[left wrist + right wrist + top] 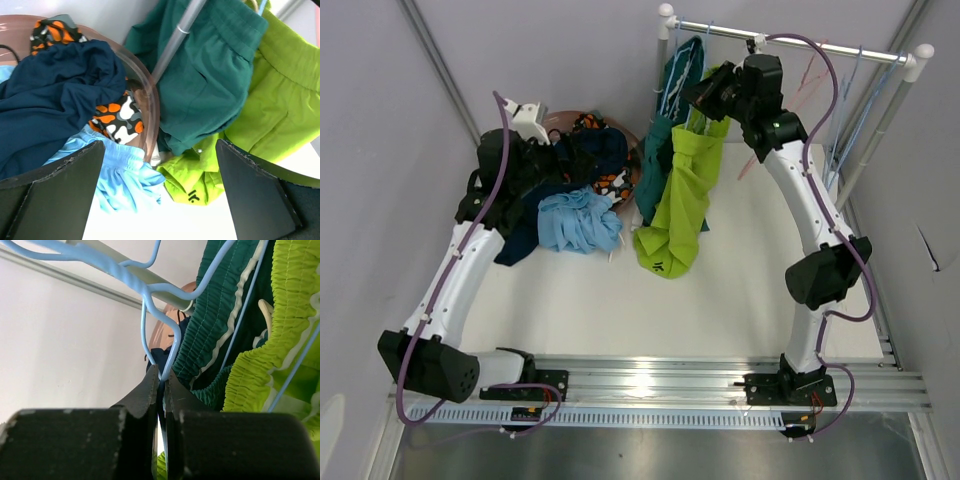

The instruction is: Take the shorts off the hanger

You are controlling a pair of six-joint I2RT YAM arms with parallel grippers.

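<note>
Lime green shorts [678, 205] and teal shorts [665, 130] hang from the rail [790, 40] on light blue wire hangers, their lower ends resting on the table. My right gripper [162, 372] is up at the rail, shut on the wire neck of a light blue hanger [111, 266]. The teal waistband [210, 325] and lime waistband [290, 315] are just below it. My left gripper [160, 142] stands open and holds nothing, raised by the bowl, facing the light blue shorts [125, 175]. Navy shorts [50, 100] and blotch-patterned shorts [117, 117] lie in the bowl.
The brown bowl [150, 105] sits at the back left, and the light blue shorts [578, 222] spill over its front. The rack's grey post [175, 40] stands beside the bowl. Bare blue and pink hangers [840, 100] hang at the rail's right end. Walls close in on both sides.
</note>
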